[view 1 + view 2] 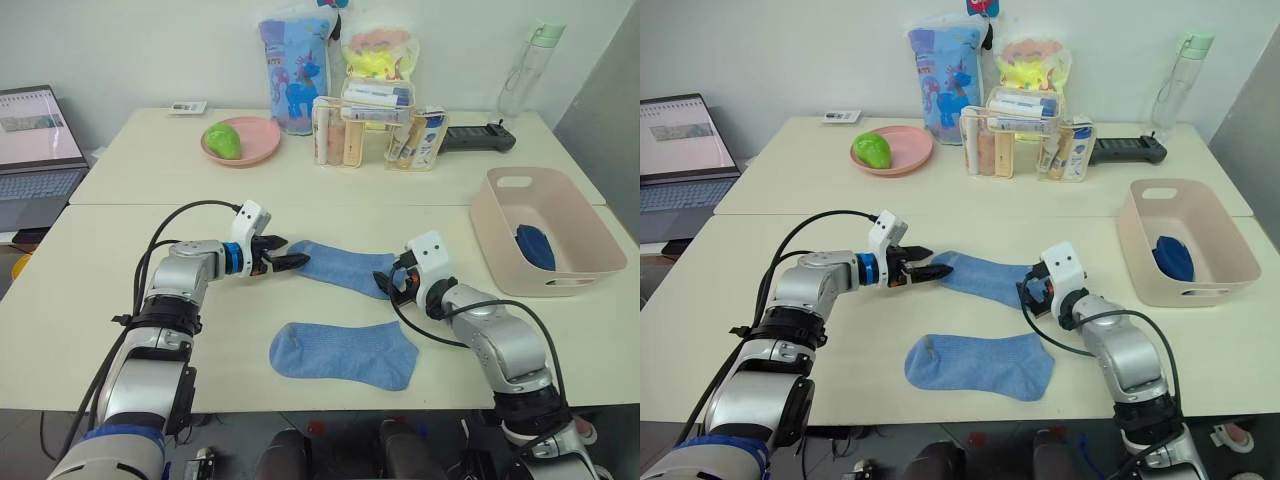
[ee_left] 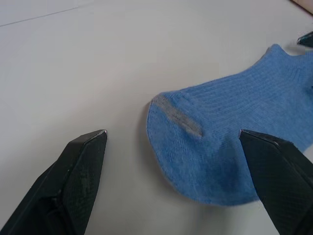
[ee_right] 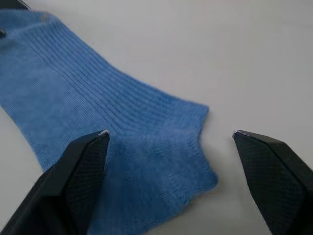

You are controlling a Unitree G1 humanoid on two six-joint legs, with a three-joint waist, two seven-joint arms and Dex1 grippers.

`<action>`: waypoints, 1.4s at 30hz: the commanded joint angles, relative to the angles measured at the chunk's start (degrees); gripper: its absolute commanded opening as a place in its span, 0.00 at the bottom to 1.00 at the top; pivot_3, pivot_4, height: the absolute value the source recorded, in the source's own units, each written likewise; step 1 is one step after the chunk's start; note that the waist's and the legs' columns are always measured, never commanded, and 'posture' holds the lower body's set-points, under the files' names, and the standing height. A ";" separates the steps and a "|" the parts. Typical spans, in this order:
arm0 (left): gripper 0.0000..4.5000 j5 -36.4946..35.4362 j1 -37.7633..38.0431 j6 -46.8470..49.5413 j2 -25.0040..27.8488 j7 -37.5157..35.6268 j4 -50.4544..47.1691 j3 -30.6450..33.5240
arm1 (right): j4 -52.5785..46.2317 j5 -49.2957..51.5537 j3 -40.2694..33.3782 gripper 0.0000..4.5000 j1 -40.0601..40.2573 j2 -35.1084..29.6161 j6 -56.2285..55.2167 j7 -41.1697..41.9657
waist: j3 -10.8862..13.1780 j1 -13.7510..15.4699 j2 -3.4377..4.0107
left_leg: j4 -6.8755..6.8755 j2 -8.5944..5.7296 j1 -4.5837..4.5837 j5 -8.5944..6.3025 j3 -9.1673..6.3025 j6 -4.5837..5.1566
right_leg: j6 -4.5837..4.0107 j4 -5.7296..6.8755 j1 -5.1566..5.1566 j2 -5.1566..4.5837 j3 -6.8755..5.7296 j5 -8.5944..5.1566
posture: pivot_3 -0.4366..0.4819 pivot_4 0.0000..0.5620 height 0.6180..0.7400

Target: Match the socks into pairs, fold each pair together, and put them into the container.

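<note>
Socks, two light blue, ribbed, far sock (image 1: 343,268) between wide-open left tool (image 1: 286,262) and right tool (image 1: 388,285); near sock (image 1: 345,355) flat

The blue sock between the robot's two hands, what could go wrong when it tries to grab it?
Both grippers are open, one at each end of the far light blue sock. The left gripper sits at the toe, the right gripper at the cuff. The fingers might pinch only an edge and slip, or bunch the sock so it won't lie flat on the near sock.
</note>
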 commanded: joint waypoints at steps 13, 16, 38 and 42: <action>0.01 -3.72 2.18 6.22 -0.97 1.47 -9.13 2.77 | -8.05 5.75 -3.41 0.00 0.75 1.00 5.30 2.50 | -0.05 -0.19 0.00 | -0.01 0.03 -0.01 0.00 -0.01 0.00 | 0.00 0.00 -0.02 0.00 0.02 0.00 | 0.48 0.27 0.69; 0.01 -7.61 4.25 12.33 -0.02 3.15 -17.80 6.04 | -11.29 7.89 -4.68 0.00 0.62 0.92 7.27 3.05 | -0.04 -0.29 0.00 | -0.01 0.06 -0.02 0.00 -0.03 0.00 | 0.00 0.00 -0.02 0.01 0.01 0.00 | 0.48 0.27 0.69; 0.01 -31.48 44.38 36.32 8.73 10.36 -62.24 15.64 | -37.25 36.68 -15.58 0.00 12.45 -10.57 32.68 9.09 | -0.03 0.76 0.10 | -0.24 0.10 0.18 -0.14 -0.51 0.22 | -0.01 -0.44 0.38 0.03 0.00 0.00 | 0.48 0.27 0.69; 0.01 -30.79 45.37 33.21 8.73 10.77 -61.77 14.52 | -36.00 34.18 -12.10 0.00 14.42 -13.62 29.87 8.11 | -0.03 0.84 0.09 | -0.25 0.10 0.17 -0.14 -0.49 0.21 | -0.01 -0.47 0.37 0.03 -0.01 0.00 | 0.48 0.27 0.69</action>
